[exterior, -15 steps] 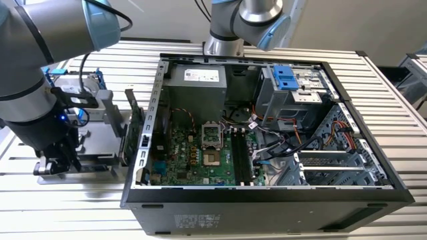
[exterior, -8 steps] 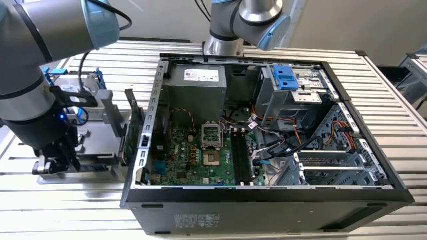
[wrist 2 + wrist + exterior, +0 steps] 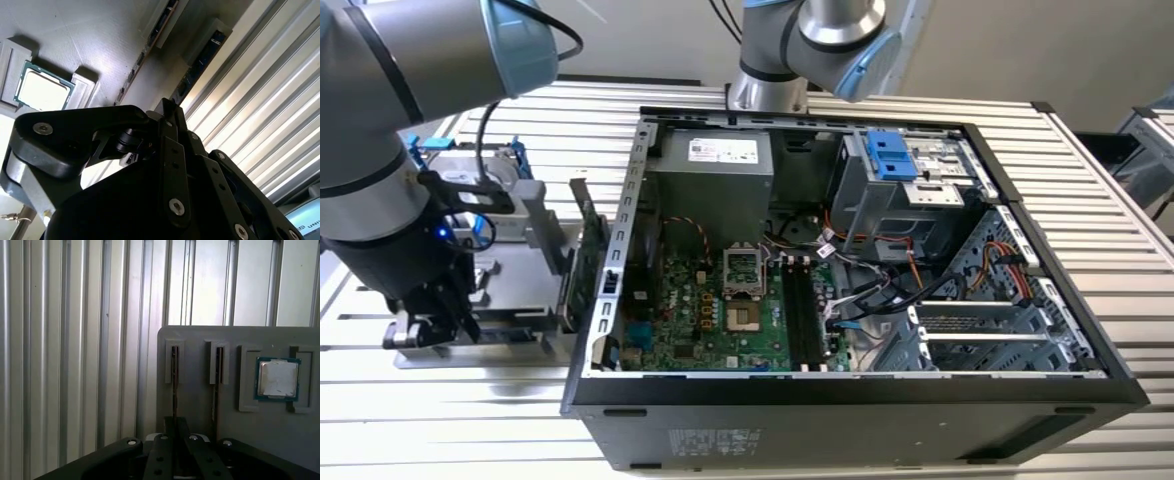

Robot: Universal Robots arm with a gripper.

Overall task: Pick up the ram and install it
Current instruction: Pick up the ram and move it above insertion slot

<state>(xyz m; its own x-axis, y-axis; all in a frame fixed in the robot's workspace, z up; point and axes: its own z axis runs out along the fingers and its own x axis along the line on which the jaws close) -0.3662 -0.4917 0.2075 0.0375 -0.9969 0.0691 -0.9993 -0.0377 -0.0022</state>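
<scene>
1. The gripper (image 3: 432, 322) hung low over the grey tray (image 3: 507, 330) at the exterior view's lower left, outside the case (image 3: 854, 400). The claw was closed.
2. In the first wrist view the gripper (image 3: 176, 432) was in line with the ram (image 3: 174, 380), which stood on edge in a tray slot (one of two such slots).
3. To do the pick well, I judged the claw should be centred over the stick's thin edge, grip squarely across the board, and lift straight out so nothing binds in the slot.
4. The tray held the ram, a second stick (image 3: 218, 370) in the neighbouring slot, and a CPU (image 3: 278, 378) in a recess beside them.
5. The open case held the motherboard (image 3: 707, 310). Its long black slots (image 3: 809, 310) looked empty, so no ram was installed yet.
</scene>
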